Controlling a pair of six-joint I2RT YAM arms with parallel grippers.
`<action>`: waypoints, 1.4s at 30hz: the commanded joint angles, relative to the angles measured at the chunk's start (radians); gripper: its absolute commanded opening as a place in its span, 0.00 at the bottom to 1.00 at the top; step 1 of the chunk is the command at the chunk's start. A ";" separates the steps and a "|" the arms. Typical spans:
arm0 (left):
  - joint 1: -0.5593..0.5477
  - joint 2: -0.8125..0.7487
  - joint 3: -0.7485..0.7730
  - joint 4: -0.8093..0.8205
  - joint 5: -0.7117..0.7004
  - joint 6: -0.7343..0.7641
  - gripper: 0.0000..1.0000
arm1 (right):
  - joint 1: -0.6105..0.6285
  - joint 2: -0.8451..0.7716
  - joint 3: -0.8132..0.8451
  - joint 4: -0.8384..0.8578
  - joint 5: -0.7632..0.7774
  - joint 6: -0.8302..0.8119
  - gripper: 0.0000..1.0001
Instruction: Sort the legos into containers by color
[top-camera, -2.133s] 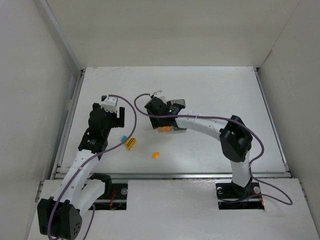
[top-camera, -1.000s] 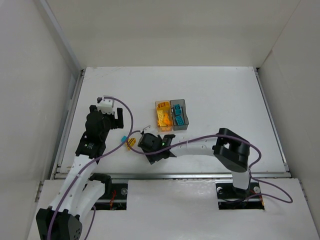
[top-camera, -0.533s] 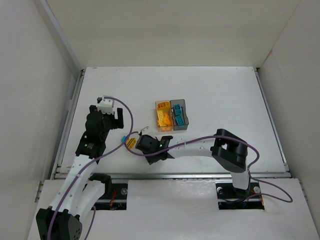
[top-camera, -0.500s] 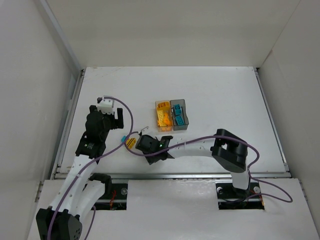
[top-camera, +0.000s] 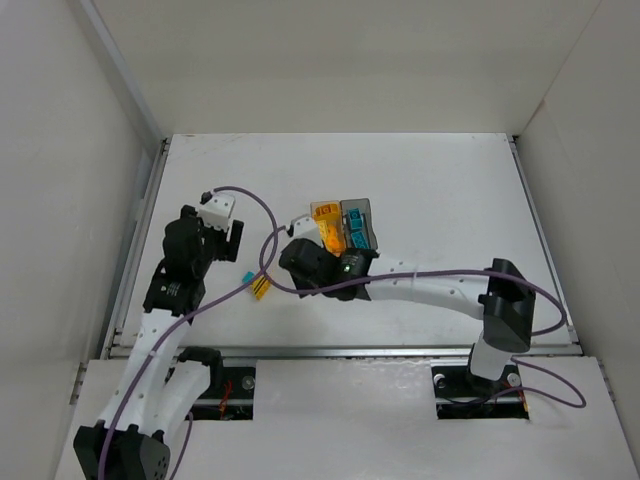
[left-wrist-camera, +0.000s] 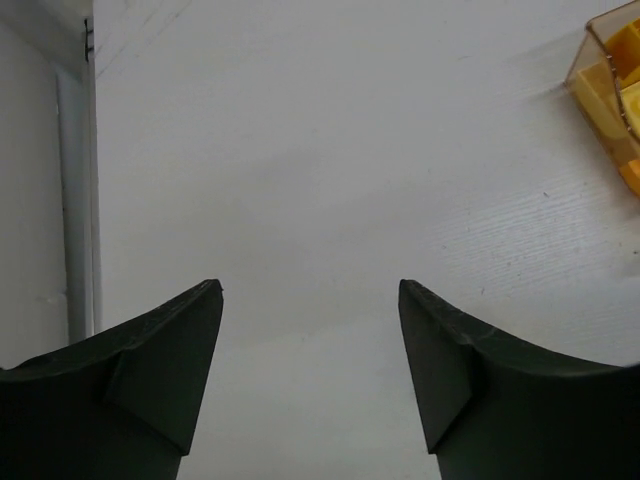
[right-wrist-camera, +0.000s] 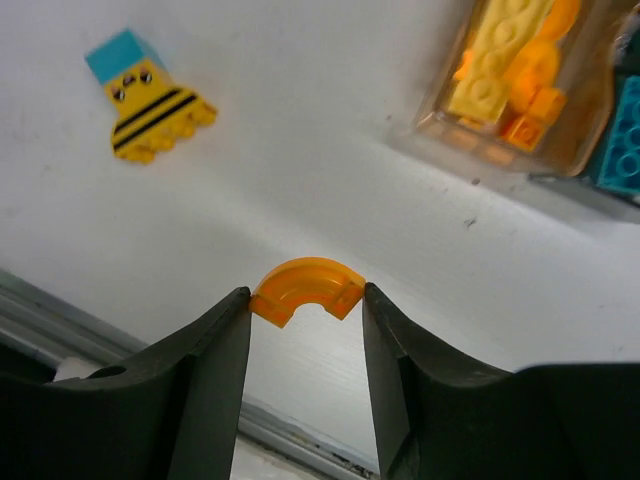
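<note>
Right gripper (right-wrist-camera: 306, 300) pinches an orange arch lego (right-wrist-camera: 305, 284) near the amber bin (right-wrist-camera: 480, 150) — left gripper (left-wrist-camera: 310, 295) gapes, empty.

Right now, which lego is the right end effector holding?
The curved orange arch, pinched in the right end effector. The black-striped yellow brick and teal brick lie on the table.

Amber bin (right-wrist-camera: 480, 150); grey bin (top-camera: 358, 203); orange curved lego (right-wrist-camera: 305, 290); yellow black-striped lego (right-wrist-camera: 155, 118).
</note>
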 joint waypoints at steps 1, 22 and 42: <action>0.041 -0.023 0.091 -0.031 0.259 0.140 0.70 | -0.078 -0.039 0.051 0.001 0.019 -0.037 0.28; 0.041 0.386 0.183 -0.719 0.631 1.576 0.81 | -0.408 0.163 0.156 0.144 -0.274 -0.179 0.28; -0.024 0.558 0.093 -0.580 0.550 1.703 0.75 | -0.417 0.176 0.163 0.133 -0.332 -0.199 0.81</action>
